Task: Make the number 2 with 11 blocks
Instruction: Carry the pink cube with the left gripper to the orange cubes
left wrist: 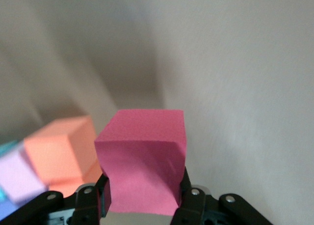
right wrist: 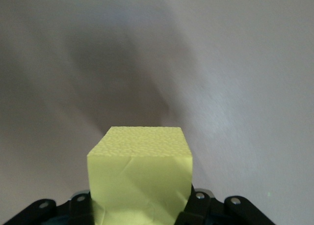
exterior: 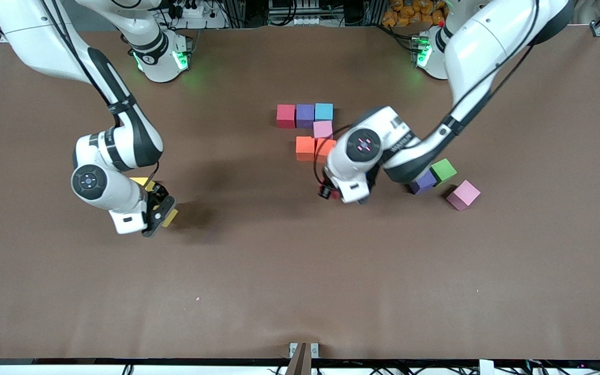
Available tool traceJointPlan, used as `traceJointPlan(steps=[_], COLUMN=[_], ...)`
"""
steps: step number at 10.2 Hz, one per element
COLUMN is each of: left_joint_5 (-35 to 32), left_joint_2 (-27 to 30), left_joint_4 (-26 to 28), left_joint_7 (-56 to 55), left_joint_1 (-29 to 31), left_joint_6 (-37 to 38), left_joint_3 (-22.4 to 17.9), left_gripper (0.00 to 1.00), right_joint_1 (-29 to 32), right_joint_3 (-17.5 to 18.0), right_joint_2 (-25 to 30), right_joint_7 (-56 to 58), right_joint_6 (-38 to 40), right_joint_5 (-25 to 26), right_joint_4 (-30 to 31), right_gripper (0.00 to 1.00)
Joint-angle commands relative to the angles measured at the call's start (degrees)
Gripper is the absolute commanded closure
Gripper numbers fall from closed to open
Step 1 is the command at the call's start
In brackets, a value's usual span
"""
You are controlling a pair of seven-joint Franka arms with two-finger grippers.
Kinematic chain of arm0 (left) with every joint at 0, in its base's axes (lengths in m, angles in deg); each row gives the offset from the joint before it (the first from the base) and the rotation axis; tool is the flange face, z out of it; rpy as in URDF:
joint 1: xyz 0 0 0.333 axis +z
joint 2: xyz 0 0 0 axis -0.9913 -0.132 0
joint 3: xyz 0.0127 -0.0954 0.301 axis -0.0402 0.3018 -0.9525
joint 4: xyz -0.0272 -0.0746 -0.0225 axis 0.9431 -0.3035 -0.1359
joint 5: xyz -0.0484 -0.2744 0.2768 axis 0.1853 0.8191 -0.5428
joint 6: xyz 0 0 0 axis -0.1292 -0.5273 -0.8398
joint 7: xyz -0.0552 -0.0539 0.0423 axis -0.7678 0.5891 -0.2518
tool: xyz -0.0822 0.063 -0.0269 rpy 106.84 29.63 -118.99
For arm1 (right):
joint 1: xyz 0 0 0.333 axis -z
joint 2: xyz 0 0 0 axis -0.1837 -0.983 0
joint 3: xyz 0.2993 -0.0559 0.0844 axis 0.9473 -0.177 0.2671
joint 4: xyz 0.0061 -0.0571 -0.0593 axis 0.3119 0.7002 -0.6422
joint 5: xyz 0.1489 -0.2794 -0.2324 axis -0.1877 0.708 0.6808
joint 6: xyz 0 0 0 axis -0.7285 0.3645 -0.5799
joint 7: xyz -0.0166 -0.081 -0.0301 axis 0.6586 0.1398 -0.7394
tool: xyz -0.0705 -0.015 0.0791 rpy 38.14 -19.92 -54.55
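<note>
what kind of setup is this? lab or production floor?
Most likely a robotics lab: two white Franka arms bolted at a brown-covered table, small matte foam cubes as props, and aluminium framing with loose cables along the table's edge by the bases.

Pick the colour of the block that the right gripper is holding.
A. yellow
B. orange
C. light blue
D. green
A: the right wrist view shows the right gripper shut on a yellow block, and the front view shows it up over the table at the right arm's end.
</note>
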Motion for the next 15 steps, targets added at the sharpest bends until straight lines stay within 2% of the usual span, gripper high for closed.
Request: traceJointPlan(steps=[1, 4, 6, 9, 12, 15], left_joint_5=[-1.4, -2.4, -2.5, -3.3, -4.5, -6.4], left_joint_2=[1.2, 2.3, 2.3, 1.2, 0.5, 0.0], left_joint_4=[0.3, 1.1, 2.3, 3.7, 5.3, 5.2], left_joint_7=[-13.1, -28.1, -38.2, -46.7, -47.3, -47.2], left_joint_1=[-1.9, -5.0, -8.8, -12.9, -13.9, -17.6], left_joint_6=[-0.5, -3.4, -7.5, -10.6, -11.1, -11.9], left_joint_3=[2.8, 3.5, 3.3, 2.4, 1.6, -2.4], left_gripper=[0.62, 0.62, 0.62, 0.62, 0.62, 0.62], right_joint_1=[0.3, -2.5, -2.4, -0.5, 2.7, 5.3], right_joint_3=[3.4, 4.2, 4.2, 4.1, 3.9, 3.8], right_joint_2=[1.5, 1.4, 1.3, 1.1, 0.5, -0.8], right_joint_7=[5.9, 10.0, 12.6, 13.1, 13.0, 12.2], right_joint_6=[1.4, 1.8, 2.0, 1.8, 0.8, -1.5], right_joint_5=[0.4, 0.5, 0.5, 0.5, 0.6, 0.5], right_joint_4=[0.4, 0.7, 0.7, 0.6, 0.1, -0.5], right_gripper=[0.55, 0.55, 0.54, 0.53, 0.53, 0.52])
